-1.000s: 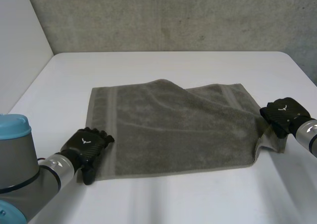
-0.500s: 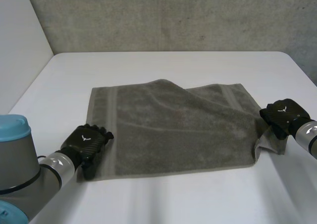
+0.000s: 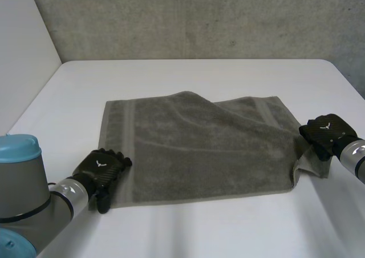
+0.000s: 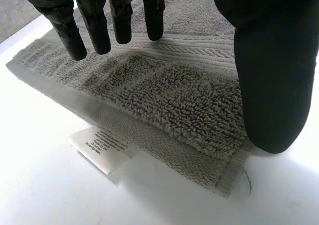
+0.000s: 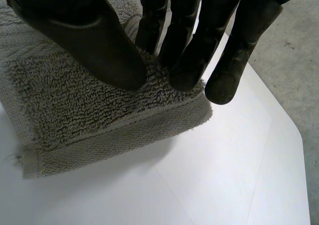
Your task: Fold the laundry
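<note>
A grey towel [image 3: 199, 149] lies on the white table, with a layer folded over its far right part. My left hand [image 3: 101, 168] is at the towel's near left corner. In the left wrist view its straight fingers [image 4: 94, 26] hover just over the towel [image 4: 164, 85] and its thumb [image 4: 269, 85] stands beside the corner, holding nothing. My right hand [image 3: 325, 131] is at the towel's right edge near the near right corner. In the right wrist view the thumb [image 5: 99, 41] and fingers pinch the towel [image 5: 75, 105] there, and the edge is slightly lifted.
A white care label [image 4: 102, 148] sticks out from under the towel's near left corner. The table [image 3: 188, 229] has bare white surface on all sides of the towel. A grey concrete wall stands behind its far edge.
My left hand has stayed in place at the towel's corner. The right hand and the towel have barely moved.
</note>
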{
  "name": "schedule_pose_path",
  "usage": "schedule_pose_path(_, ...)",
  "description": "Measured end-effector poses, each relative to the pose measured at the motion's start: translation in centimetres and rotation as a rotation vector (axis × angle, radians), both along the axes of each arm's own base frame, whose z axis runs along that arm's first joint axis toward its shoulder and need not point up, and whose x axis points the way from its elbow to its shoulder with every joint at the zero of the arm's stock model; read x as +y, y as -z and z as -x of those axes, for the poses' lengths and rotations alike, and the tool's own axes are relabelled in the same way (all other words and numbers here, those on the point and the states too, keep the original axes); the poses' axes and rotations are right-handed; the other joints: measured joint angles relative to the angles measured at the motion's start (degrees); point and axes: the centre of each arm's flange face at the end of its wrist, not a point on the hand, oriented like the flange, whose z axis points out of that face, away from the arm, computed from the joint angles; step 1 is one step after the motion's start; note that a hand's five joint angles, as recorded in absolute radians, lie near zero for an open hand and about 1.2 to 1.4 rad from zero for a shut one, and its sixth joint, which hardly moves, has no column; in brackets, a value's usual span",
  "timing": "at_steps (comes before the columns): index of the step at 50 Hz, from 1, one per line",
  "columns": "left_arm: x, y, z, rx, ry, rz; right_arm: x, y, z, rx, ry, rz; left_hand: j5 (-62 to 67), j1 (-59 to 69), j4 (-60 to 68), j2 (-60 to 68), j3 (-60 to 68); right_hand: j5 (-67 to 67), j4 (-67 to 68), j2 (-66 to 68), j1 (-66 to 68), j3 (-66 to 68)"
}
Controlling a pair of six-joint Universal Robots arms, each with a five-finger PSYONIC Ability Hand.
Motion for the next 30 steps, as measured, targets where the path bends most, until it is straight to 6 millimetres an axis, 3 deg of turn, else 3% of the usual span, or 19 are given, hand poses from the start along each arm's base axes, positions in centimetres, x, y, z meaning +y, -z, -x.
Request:
schedule_pose_path(17,-1.3,0.5,0.3,0.02,-0.004,0.068,0.0,0.0,0.0,0.0,0.0,0.0,0.01,0.0,0.0,0.0,0.01,0.0,0.0,0.0,0.0,0.0)
schedule_pose_path(30,-2.8,-0.3,0.7,0.049,-0.016,0.138,0.0,0.0,0.0,0.0,0.0,-0.001,1.67,1.63,1.37,1.7,1.46,0.0,0.0,-0.06,0.0,0.0)
